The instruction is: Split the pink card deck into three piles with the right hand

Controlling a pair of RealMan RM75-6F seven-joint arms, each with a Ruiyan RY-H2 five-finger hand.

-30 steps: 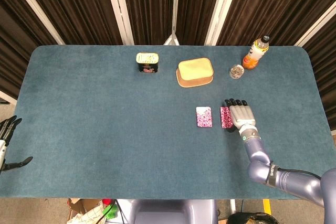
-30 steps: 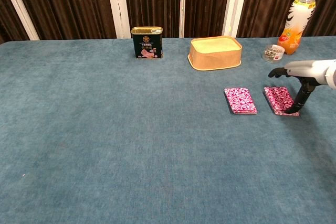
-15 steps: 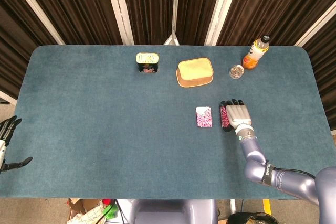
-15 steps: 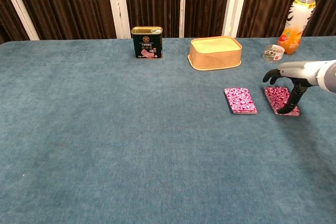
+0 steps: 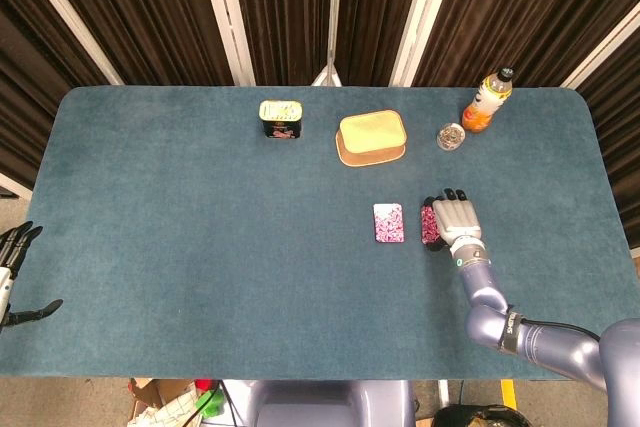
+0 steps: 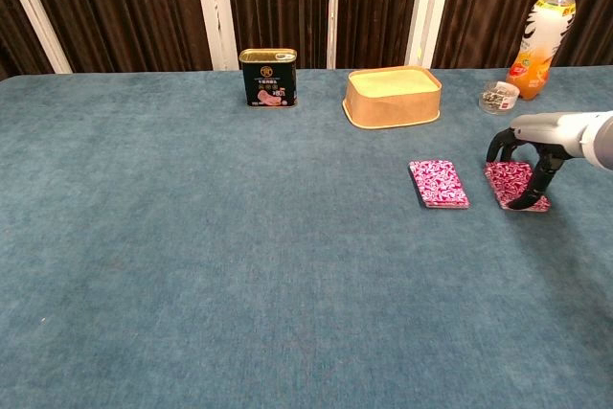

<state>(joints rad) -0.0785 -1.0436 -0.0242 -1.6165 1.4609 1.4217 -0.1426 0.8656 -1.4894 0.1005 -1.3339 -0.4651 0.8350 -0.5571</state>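
Right robot hand (image 6: 525, 155) has curled down since a second ago, fingers now clenching the pink pile (image 6: 518, 185) right of the first pile (image 6: 439, 183) on the table (image 6: 192, 237); third split looks imminent.

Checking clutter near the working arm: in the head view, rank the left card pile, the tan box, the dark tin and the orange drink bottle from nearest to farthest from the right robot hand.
From the right robot hand:
1. Left card pile, just to its left.
2. Tan box, behind and to the left.
3. Orange drink bottle, far edge; nearly tied with the box.
4. Dark tin, far left.
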